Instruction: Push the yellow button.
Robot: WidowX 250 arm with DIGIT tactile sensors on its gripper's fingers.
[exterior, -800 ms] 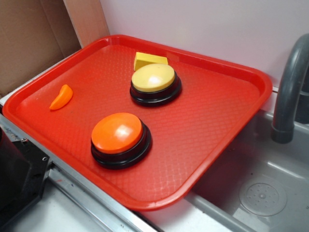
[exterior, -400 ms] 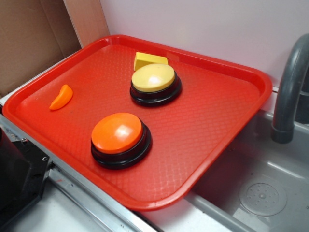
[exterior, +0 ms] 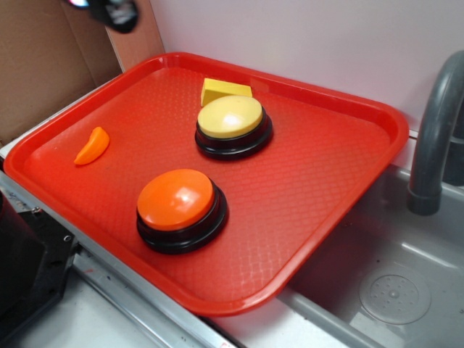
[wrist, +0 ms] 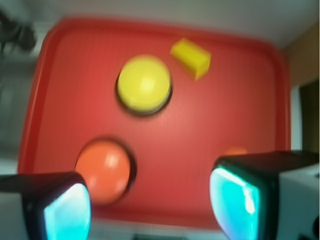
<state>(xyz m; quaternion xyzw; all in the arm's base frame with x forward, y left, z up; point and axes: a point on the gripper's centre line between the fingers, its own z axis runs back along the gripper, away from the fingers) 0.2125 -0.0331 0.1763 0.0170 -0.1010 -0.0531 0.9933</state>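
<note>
The yellow button has a pale-yellow dome on a black base and sits toward the back of the red tray; the wrist view shows the yellow button from high above. My gripper just enters the exterior view at the top left corner, well away from the button. From the wrist camera the gripper is open, its two teal pads wide apart with nothing between them.
An orange-domed button sits near the tray's front. A small yellow wedge block lies just behind the yellow button. A small orange piece lies at the tray's left. A grey faucet and sink are on the right.
The gripper has come into the exterior view at the top left corner; it was out of view before. Nothing on the tray has moved.
</note>
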